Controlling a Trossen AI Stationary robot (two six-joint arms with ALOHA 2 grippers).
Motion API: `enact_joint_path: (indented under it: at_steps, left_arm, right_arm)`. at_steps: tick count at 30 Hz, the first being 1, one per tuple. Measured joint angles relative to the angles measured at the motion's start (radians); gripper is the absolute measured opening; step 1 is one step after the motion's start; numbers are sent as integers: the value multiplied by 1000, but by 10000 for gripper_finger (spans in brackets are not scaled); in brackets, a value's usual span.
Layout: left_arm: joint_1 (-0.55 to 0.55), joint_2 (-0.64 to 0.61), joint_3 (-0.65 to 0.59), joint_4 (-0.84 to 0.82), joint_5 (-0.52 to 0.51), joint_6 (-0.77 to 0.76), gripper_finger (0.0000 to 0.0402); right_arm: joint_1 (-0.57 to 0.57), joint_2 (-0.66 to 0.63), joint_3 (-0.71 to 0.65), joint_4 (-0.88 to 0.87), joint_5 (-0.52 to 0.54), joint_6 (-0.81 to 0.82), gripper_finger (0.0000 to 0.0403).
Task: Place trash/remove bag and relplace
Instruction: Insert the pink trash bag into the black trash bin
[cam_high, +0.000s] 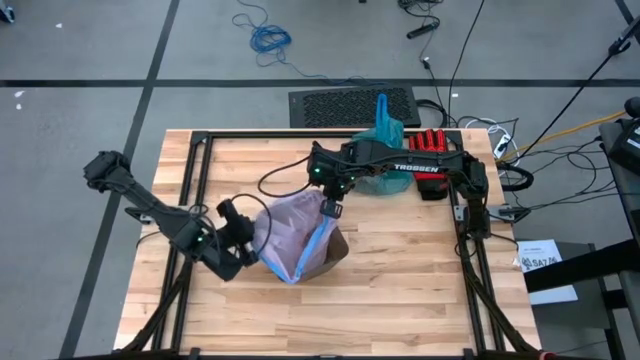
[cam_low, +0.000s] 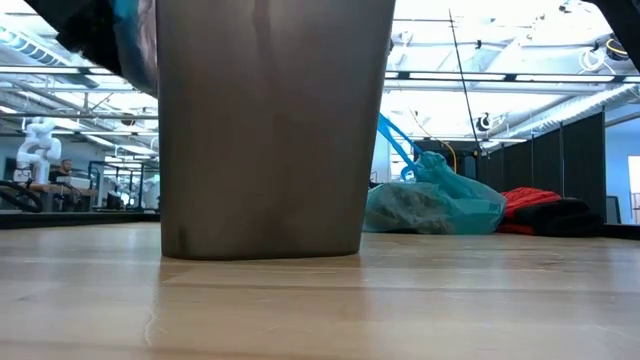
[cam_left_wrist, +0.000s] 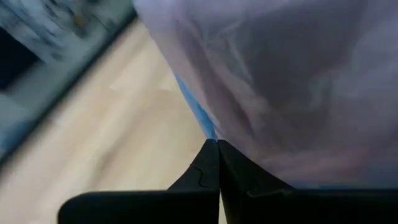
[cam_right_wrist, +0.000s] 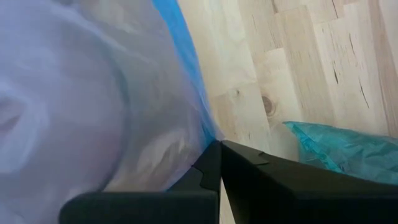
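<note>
Behind low-view bin (cam_low: 265, 130), teal bag (cam_low: 440, 205)

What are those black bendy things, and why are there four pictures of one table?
They are two robot arms, each ending in two fingers. One camera looks down from above, one sits low on the wooden table, and one rides on each wrist. The left gripper and the right gripper have each pinched shut on the pale pink bag, which is spread over a brown bin. Farther back on the table lie a tied teal-green bag and something red.
</note>
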Motion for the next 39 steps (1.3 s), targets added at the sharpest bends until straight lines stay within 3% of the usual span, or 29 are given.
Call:
enact_joint_path:
  at_steps: [5, 10, 18, 23, 35, 39]
  left_arm:
    - [-40, -2, 17, -162, -144, -31, 0]
    - [-69, -8, 23, -276, -154, -169, 0]
    - [-116, -8, 23, -272, -155, -217, 0]
    - [-131, -8, 23, -263, -156, -222, 0]
    - [-133, -8, 23, -241, -165, -222, 0]
    - [-142, -6, 23, -234, -191, -219, 0]
  right_arm:
    - [0, 0, 0, -6, 0, -2, 0]
    - [0, 0, 0, 9, 33, -3, 0]
    - [17, -5, -43, 38, 52, -2, 0]
    - [59, -18, -157, 140, 152, -11, 0]
    - [145, -207, -488, 459, 285, 50, 0]
    - [183, -244, -568, 518, 384, 61, 0]
